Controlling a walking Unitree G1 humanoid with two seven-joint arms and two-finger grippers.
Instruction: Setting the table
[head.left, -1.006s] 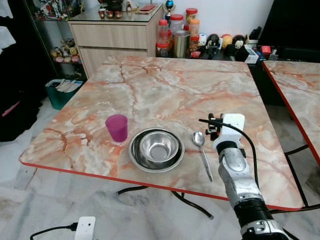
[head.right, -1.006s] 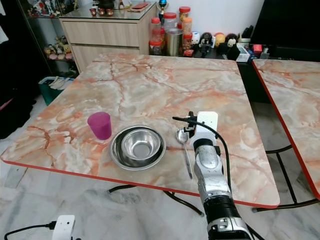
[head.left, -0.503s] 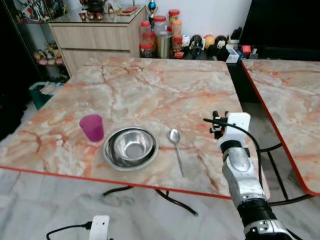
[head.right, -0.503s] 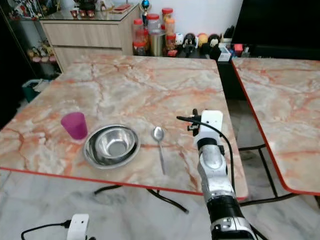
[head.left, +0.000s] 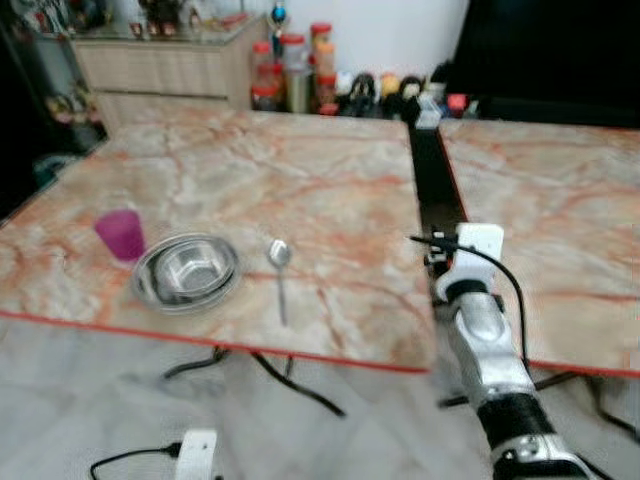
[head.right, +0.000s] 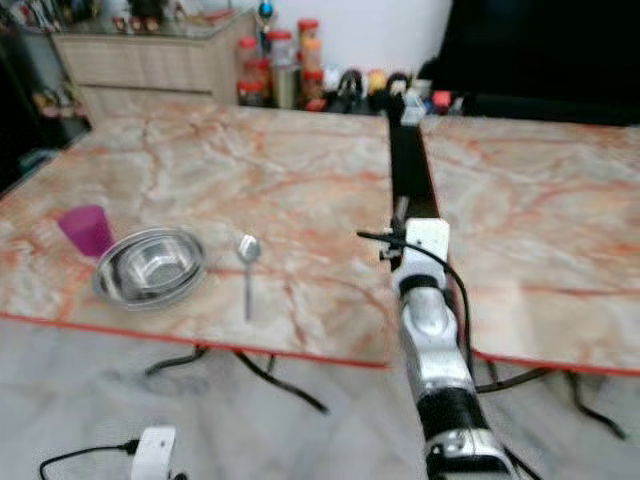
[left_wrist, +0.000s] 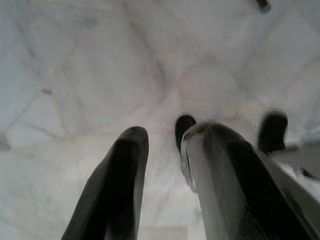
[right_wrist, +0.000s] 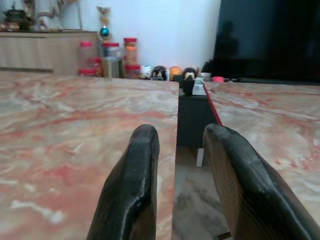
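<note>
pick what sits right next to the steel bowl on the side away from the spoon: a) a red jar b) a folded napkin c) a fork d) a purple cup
d: the purple cup stands on the marble table just beside the steel bowl, while the spoon lies on the bowl's other side.

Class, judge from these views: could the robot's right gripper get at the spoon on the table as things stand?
Probably not without moving: the right gripper is open and points along the gap between the two tables, while the spoon lies well off to its left, beside the bowl.
</note>
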